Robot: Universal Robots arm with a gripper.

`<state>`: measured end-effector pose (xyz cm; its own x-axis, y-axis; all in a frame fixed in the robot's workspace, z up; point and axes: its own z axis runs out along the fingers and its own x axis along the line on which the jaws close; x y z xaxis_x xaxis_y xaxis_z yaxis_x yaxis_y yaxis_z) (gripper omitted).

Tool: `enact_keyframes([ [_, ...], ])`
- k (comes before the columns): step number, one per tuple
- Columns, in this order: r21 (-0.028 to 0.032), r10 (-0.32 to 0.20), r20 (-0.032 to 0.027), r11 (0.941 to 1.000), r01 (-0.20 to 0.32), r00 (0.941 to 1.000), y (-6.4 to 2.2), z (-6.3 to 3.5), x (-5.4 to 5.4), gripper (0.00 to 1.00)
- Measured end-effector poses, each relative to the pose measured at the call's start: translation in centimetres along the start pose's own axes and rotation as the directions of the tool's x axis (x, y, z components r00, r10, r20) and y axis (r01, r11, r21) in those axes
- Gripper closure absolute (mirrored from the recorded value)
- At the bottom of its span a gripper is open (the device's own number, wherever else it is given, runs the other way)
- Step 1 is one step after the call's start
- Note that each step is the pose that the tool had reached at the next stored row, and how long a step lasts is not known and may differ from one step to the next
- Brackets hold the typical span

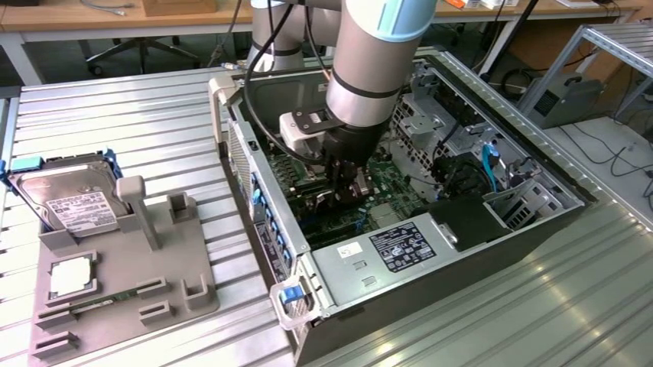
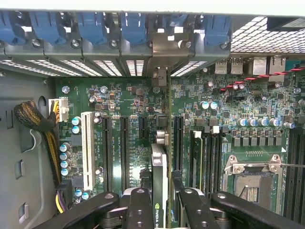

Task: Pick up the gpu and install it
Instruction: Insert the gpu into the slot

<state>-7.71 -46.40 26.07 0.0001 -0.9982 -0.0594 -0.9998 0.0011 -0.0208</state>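
Note:
My gripper (image 1: pixel 349 182) reaches down into the open computer case (image 1: pixel 237 145), just above the green motherboard (image 2: pixel 133 102). It is shut on the gpu (image 2: pixel 159 167), which I see edge-on as a thin dark card standing upright between the two black fingers (image 2: pixel 139 205). The card's pale metal bracket (image 2: pixel 162 59) sits against the case's rear slot openings, under the row of blue clips (image 2: pixel 131 24). The card runs along one of the long black expansion slots (image 2: pixel 177 138); whether it is pressed home in a slot I cannot tell.
To the exterior view's left stands a grey fixture (image 1: pixel 179 294) holding the silver hard drive (image 1: pixel 72 202), a processor chip (image 1: pixel 72 275) and a slim green memory stick (image 1: pixel 97 306). The power supply (image 1: pixel 403 245) fills the case's near corner. Cables (image 2: pixel 35 119) lie beside the slots.

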Motion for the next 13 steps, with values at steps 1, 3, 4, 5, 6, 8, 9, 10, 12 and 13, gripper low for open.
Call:
enact_keyframes([
  [1,0.0,0.0,0.0,1.0,0.0,1.0,0.0,0.0,0.0,0.73],
  [3,0.0,0.0,0.0,1.0,0.0,1.0,0.0,0.0,0.0,0.73],
  [4,0.0,0.0,0.0,1.0,0.0,1.0,0.0,0.0,0.0,0.73],
  [5,0.0,0.0,0.0,1.0,0.0,1.0,0.0,0.0,0.0,0.73],
  [6,0.0,0.0,0.0,1.0,0.0,1.0,0.0,0.0,0.0,0.73],
  [8,0.0003,0.0,0.0009,1.0,0.0,1.0,0.01,0.04,-0.01,0.73],
  [9,0.0002,0.0,0.0005,1.0,0.0,1.0,0.01,0.02,-0.01,0.67],
  [10,0.0001,0.0,0.0002,1.0,0.0,1.0,0.0,0.01,0.0,0.6],
  [12,0.0,0.0,0.0001,1.0,0.0,1.0,0.0,0.0,0.0,0.55],
  [13,0.0001,0.0,0.0002,1.0,0.0,1.0,0.0,0.01,0.0,0.48],
])
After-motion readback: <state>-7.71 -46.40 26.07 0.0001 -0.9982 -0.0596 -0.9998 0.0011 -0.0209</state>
